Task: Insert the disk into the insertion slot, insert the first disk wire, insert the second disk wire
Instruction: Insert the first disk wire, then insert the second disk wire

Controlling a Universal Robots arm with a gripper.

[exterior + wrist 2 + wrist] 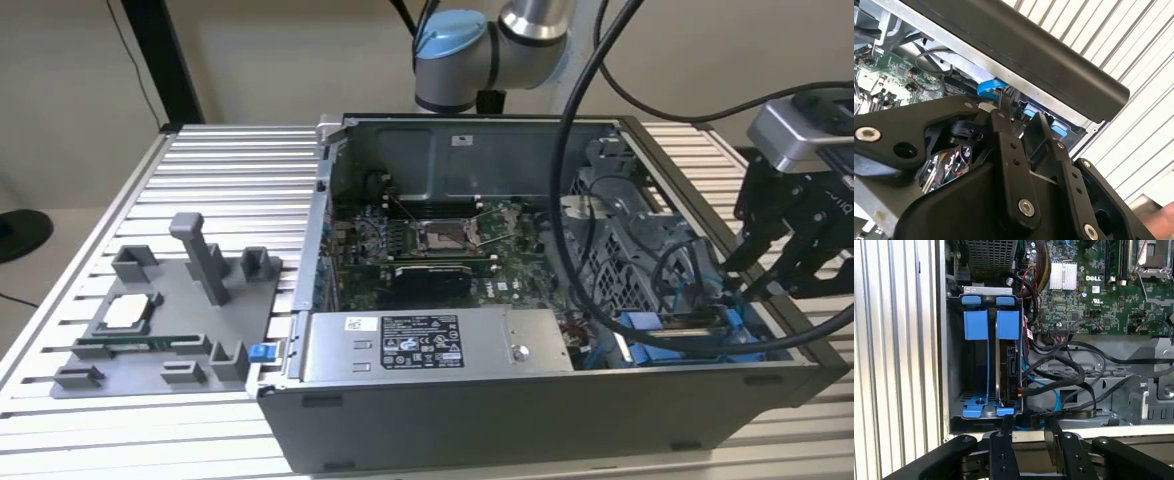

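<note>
The disk is being held in the slot; the claw is being held open, empty; the rest cannot be told.

Disk edge-on in insertion slot — label face hidden, both ends behind blue tabs. Whether any wire is plugged into it: cannot tell, connectors buried under black cables. Gripper cropped by picture edge in both wrist views; in exterior view it runs off exterior view's right. Arm cut at right edge there. Second wrist view — gripper body masks most of case interior; pale blur in corner, unidentifiable.
</note>
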